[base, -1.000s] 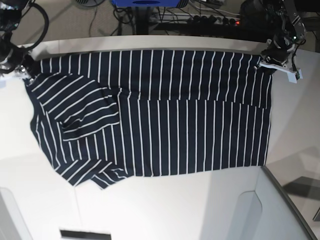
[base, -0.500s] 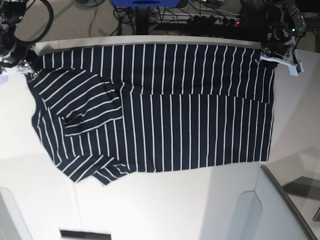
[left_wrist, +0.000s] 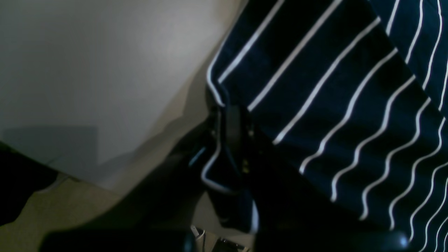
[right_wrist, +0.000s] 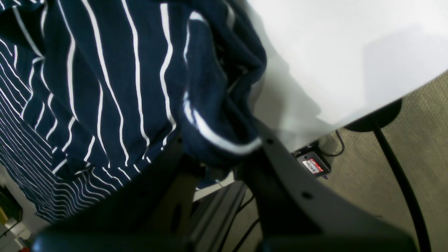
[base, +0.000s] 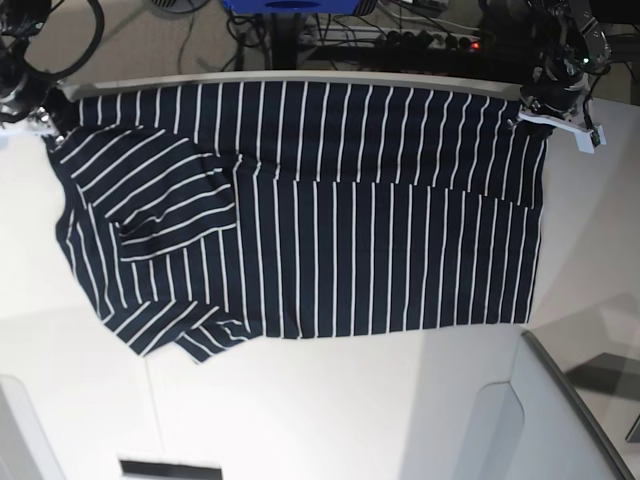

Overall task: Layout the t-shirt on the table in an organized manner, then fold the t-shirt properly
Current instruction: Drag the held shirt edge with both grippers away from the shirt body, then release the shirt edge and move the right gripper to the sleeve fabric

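The dark navy t-shirt (base: pixel 330 220) with thin white stripes lies spread wide on the white table (base: pixel 300 410), its top edge at the table's far edge. A sleeve is folded over on the left, and the lower left corner is rumpled. My left gripper (base: pixel 535 118) is shut on the shirt's far right corner; the left wrist view shows the corner (left_wrist: pixel 332 105) pinched in it (left_wrist: pixel 229 136). My right gripper (base: pixel 47 125) is shut on the far left corner; the right wrist view shows bunched fabric (right_wrist: pixel 105 87) clamped in it (right_wrist: pixel 217 154).
Cables and a power strip (base: pixel 420 40) lie on the floor beyond the far edge, by a blue object (base: pixel 295 5). A grey panel (base: pixel 560 400) stands at the lower right. A black stand (right_wrist: pixel 395 147) and a small box (right_wrist: pixel 313 164) sit under the table edge.
Both grippers have pulled the shirt's top edge toward the table's far edge. The whole shirt has slid that way and its top edge lies straighter.
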You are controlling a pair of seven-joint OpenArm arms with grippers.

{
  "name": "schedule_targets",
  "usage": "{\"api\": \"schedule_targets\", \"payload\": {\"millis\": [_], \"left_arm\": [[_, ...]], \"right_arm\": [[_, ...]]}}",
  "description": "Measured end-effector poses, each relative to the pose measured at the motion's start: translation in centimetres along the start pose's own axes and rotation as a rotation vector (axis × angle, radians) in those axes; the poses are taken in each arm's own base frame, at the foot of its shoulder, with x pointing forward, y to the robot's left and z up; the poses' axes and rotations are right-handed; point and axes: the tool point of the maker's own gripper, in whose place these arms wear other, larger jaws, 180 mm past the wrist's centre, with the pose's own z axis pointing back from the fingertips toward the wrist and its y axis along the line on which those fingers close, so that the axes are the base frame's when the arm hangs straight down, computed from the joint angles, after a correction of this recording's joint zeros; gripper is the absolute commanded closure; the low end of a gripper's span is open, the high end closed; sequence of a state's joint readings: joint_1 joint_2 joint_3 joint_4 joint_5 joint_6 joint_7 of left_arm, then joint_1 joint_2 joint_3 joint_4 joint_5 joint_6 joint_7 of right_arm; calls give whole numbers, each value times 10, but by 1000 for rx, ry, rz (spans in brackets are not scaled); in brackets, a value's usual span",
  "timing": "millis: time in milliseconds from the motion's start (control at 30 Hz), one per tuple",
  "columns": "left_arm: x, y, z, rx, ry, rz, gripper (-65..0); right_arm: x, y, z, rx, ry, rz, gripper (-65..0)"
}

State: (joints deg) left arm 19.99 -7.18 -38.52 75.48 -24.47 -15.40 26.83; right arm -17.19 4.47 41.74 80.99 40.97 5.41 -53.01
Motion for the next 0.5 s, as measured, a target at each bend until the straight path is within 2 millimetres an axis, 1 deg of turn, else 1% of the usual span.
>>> {"api": "schedule_targets", "payload": {"millis": [200, 333, 367, 433, 467, 500], "left_arm": [[-1, 1, 1, 2, 3, -1, 0], [-6, 4, 4, 8, 12, -5, 0], [-7, 5, 5, 9, 15, -6, 0], [-8, 6, 5, 11, 16, -6, 0], [-8, 6, 5, 12, 16, -6, -58], [-7, 6, 5, 12, 14, -6, -135]], "right_arm": [[-2, -2, 0, -4, 5, -2, -2], [-2, -2, 0, -4, 5, -2, -9], [-2, -2, 0, -4, 4, -2, -27], [-2, -2, 0, -1, 4, -4, -102], [-2, -2, 0, -2, 3, -3, -150], [-2, -2, 1, -3, 3, -3, -198]]}}
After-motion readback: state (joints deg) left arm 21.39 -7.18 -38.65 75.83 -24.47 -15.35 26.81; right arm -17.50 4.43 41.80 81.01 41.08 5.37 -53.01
